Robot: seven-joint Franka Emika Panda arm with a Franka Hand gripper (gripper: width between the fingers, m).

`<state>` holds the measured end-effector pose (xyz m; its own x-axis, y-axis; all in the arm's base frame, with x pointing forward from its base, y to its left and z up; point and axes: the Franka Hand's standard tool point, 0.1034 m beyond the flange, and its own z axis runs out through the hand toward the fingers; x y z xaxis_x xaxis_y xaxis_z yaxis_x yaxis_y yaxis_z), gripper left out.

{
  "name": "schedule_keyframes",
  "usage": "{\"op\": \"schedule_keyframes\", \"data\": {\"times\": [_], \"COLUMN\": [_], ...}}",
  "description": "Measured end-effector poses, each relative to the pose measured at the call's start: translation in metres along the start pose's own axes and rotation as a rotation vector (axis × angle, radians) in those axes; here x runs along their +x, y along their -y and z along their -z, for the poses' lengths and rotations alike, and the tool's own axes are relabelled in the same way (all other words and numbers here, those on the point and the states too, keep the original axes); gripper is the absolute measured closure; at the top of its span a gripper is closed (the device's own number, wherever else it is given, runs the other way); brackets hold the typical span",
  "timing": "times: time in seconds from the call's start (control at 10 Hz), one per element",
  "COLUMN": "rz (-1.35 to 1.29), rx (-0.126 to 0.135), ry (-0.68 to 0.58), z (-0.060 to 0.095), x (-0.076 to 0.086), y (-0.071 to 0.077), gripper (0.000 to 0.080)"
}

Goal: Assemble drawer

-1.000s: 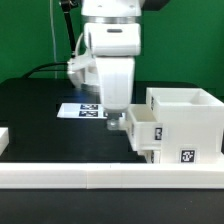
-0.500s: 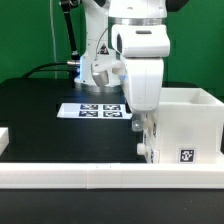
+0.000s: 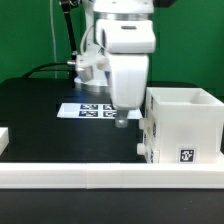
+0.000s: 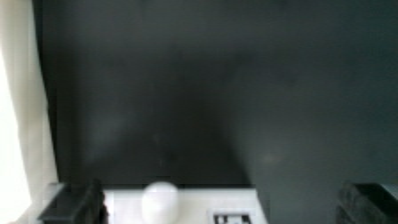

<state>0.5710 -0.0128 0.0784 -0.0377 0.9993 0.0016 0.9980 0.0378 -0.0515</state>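
Note:
The white drawer housing [image 3: 186,125] stands at the exterior view's right, with a square tag low on its front. A tray front [image 3: 146,135] sits nearly flush in its left side. My gripper [image 3: 122,119] hangs just left of the housing, a little above the table, open and empty. In the wrist view my gripper [image 4: 222,206] has its dark fingers [image 4: 73,205] wide apart. A white tray face with a round knob [image 4: 160,198] lies between them, apart from both. A second tray is in view lower on the housing's left side.
The marker board [image 3: 92,110] lies on the black table behind my gripper. A long white rail [image 3: 100,178] runs along the front edge and shows in the wrist view [image 4: 16,100]. A small white piece [image 3: 3,140] sits at the far left.
The tray stuck out of the housing a second ago. My gripper swung right against it, the tray went in, and my gripper has moved back left.

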Motion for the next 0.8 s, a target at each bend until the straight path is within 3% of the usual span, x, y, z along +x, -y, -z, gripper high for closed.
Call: {"op": "schedule_keyframes", "data": {"times": [0.2,0.3,0.4,0.8], "rz": [-0.009,-0.017,-0.034,-0.031], "rx": [-0.029,-0.062,-0.118,-0.109], "ry": [0.009,0.014,0.013,0.012], "z": [0.014,0.025,0.032,0.028], "x": [-0.017,-0.022,-0.019,-0.018], "y": [-0.003,-0.003,-0.003,0.0], "gripper": [0.015,0.015,0.015,0.015]}}
